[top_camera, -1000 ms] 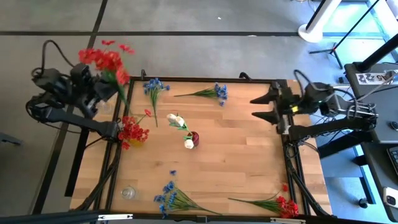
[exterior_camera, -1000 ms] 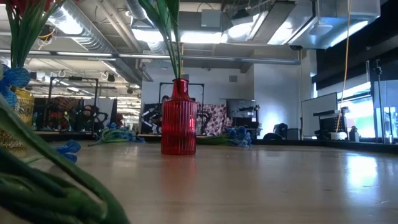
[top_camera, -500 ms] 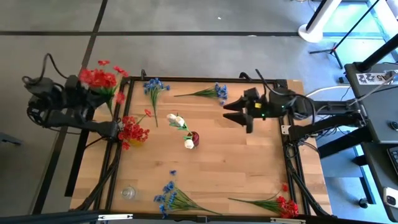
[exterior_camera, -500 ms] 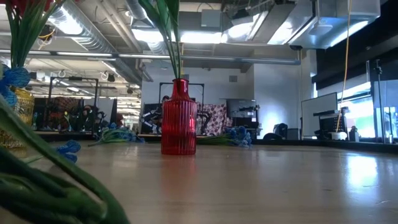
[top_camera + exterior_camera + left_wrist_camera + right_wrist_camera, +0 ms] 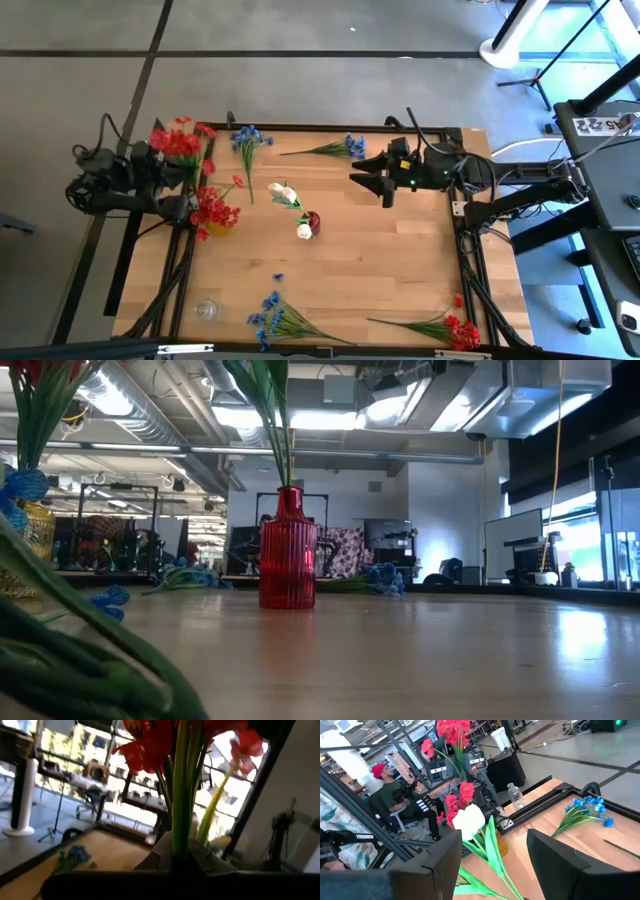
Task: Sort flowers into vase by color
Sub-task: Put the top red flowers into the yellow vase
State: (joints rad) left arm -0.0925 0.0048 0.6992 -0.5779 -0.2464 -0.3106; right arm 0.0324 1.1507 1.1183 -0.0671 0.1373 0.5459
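Red blooms top the red sprig (image 5: 176, 143) that the left gripper (image 5: 160, 168) clamps by its stem, off the table's left edge, just above the yellow vase (image 5: 219, 228) already holding red flowers (image 5: 212, 209); to seat it well, I judge the stem end should be steered over that vase's mouth and lowered upright, clear of the blooms inside; the left arm lies folded, wrist turned toward the table; the right gripper (image 5: 371, 180) hovers near the blue sprig (image 5: 335, 149), fingers spread apart.

"TROSSEN" on a dark strap (image 5: 355, 837)
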